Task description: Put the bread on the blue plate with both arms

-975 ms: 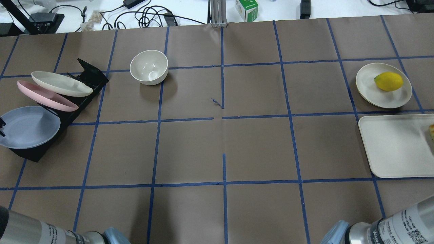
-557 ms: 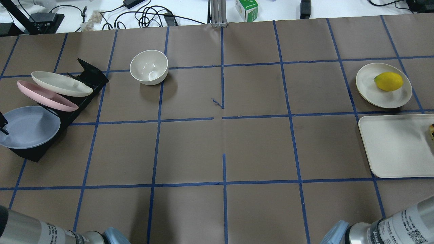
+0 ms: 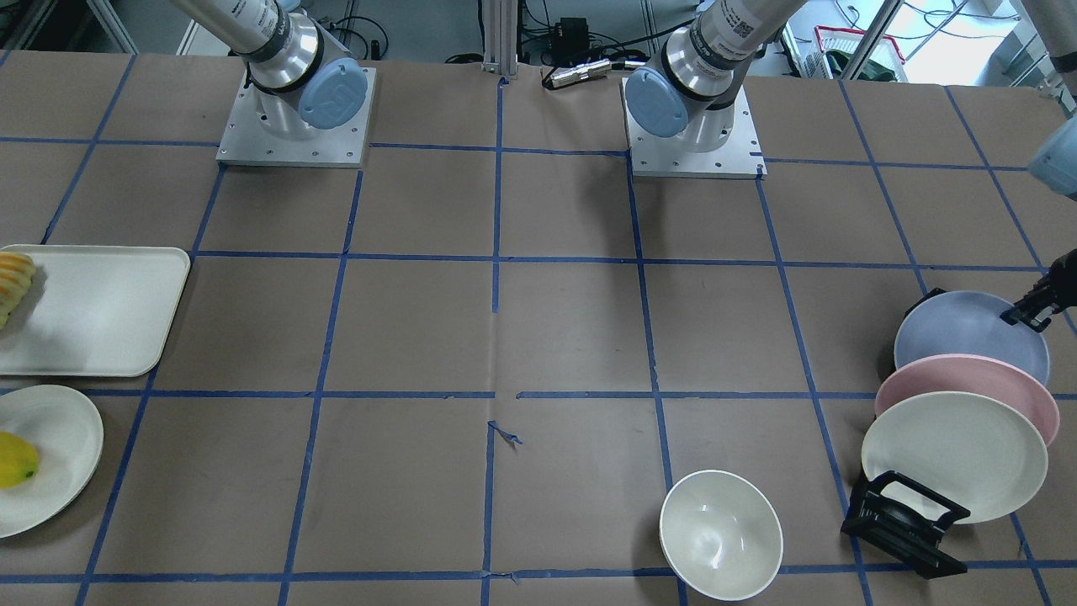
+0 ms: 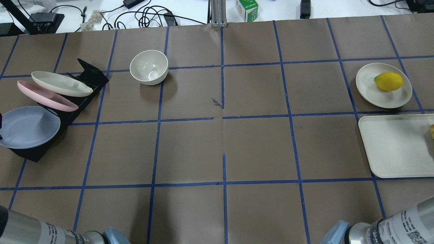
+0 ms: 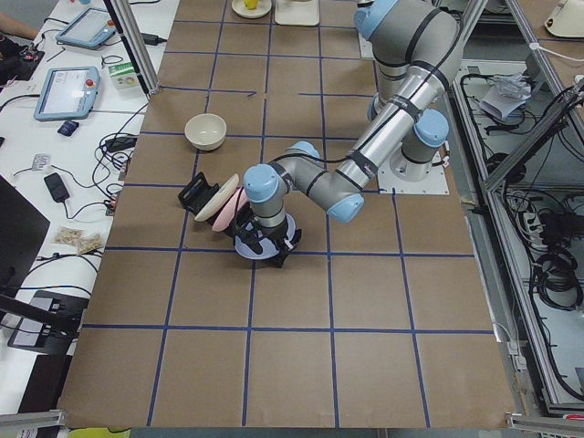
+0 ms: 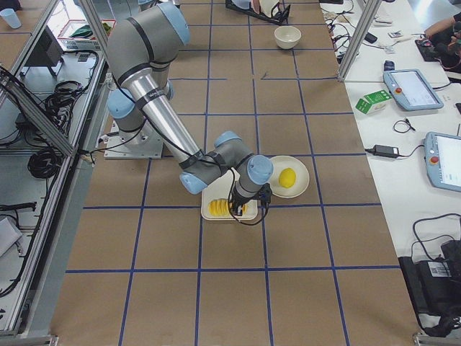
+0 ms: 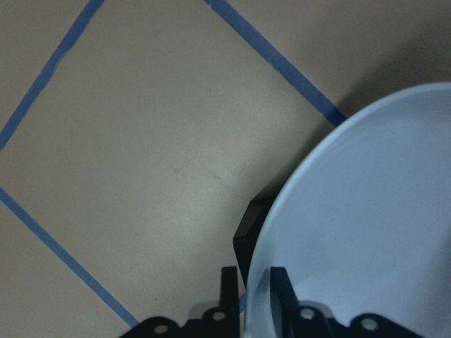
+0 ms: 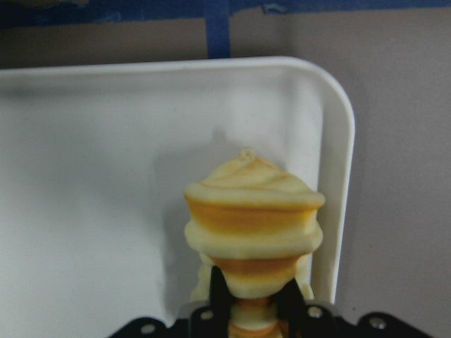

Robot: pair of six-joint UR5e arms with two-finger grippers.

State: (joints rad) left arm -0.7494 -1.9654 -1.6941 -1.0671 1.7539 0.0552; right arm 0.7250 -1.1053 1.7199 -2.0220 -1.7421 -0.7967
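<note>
The blue plate [image 4: 27, 127] leans in the front slot of a black rack [image 4: 84, 76] at the table's left end; it also shows in the front-facing view [image 3: 959, 332]. My left gripper [image 3: 1028, 316] is at its outer rim. The left wrist view shows the gripper [image 7: 252, 289] with one finger on each side of the rim, closing on it. The bread [image 8: 250, 225], ridged orange and cream, is over the outer end of a white tray [image 4: 393, 145]. My right gripper [image 8: 254, 299] is closing on the bread's near end.
A pink plate [image 4: 47, 96] and a cream plate [image 4: 61, 83] lean in the rack behind the blue one. A white bowl [image 4: 149, 67] stands at mid left. A yellow lemon [image 4: 389, 81] lies on a cream plate [image 4: 369, 88] beyond the tray.
My left gripper's fingers shifted slightly at the blue plate's rim and now sit almost off the overhead view's left edge. The plate and the bread stay about where they were.
</note>
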